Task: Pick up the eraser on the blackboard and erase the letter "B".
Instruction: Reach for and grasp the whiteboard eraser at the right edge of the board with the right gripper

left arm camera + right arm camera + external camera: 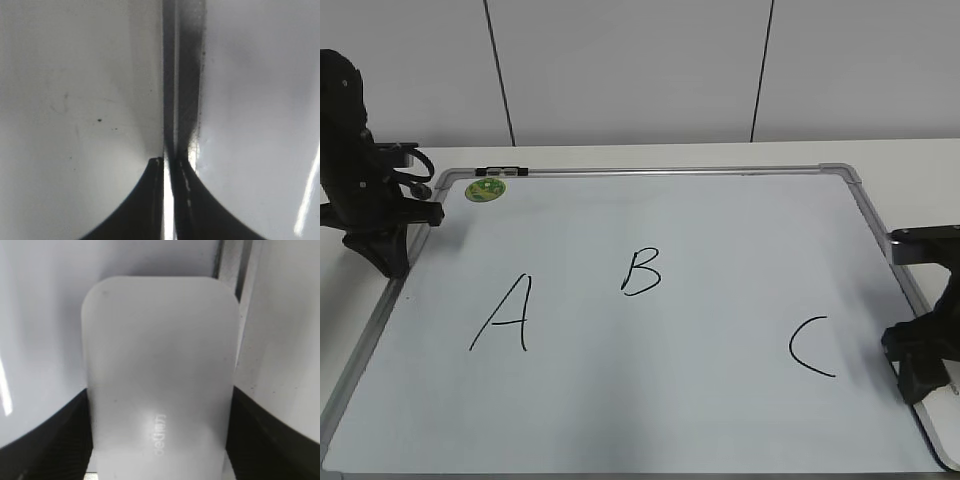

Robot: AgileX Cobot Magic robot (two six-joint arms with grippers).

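Observation:
The blackboard [700,400] is a white board in a grey frame, lying flat. The letter "B" [641,271] is written in black near its middle, between "A" [503,315] and "C" [810,347]. The white eraser [160,365] lies on the board at its right frame and fills the right wrist view. My right gripper [160,392] has a finger against each long side of it. In the exterior view my right gripper [920,365] sits low at the board's right edge and hides the eraser. My left gripper [390,255] is shut and empty at the board's left frame [182,75].
A small round green magnet [485,189] sits at the board's far left corner, next to a black clip [502,172] on the frame. A white table [920,160] surrounds the board, with a wall behind it.

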